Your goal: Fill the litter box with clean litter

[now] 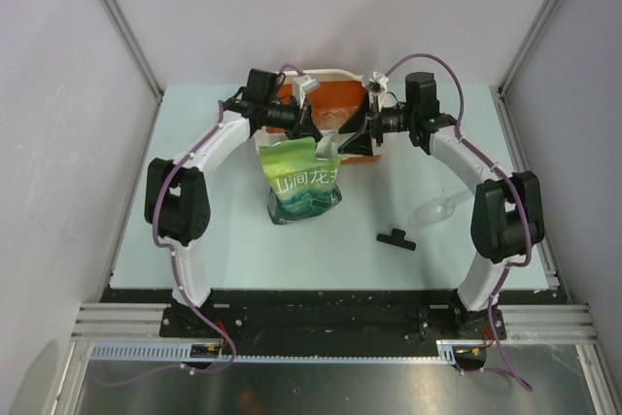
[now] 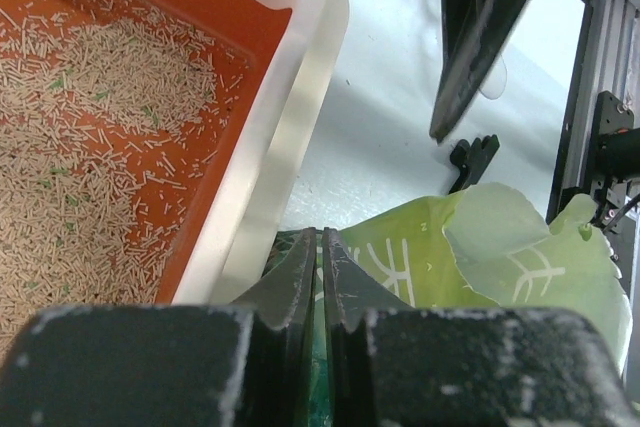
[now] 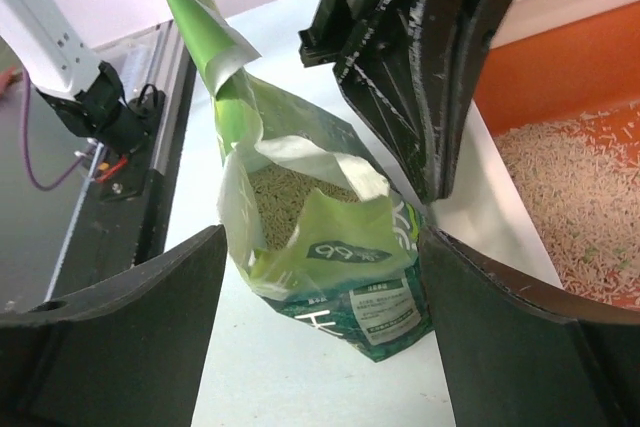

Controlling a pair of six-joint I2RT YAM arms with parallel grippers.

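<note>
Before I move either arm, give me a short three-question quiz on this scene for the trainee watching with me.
1. True or false: the left jaws are shut on the edge of the green pouch.
2. Pick one. Where can litter be seen? A) only in the litter box; B) only in the pouch; C) in both the box and the open pouch.
3. Fill the gap: the right jaws stand ____, gripping nothing.

Key: 1 true; 2 C; 3 open.
</note>
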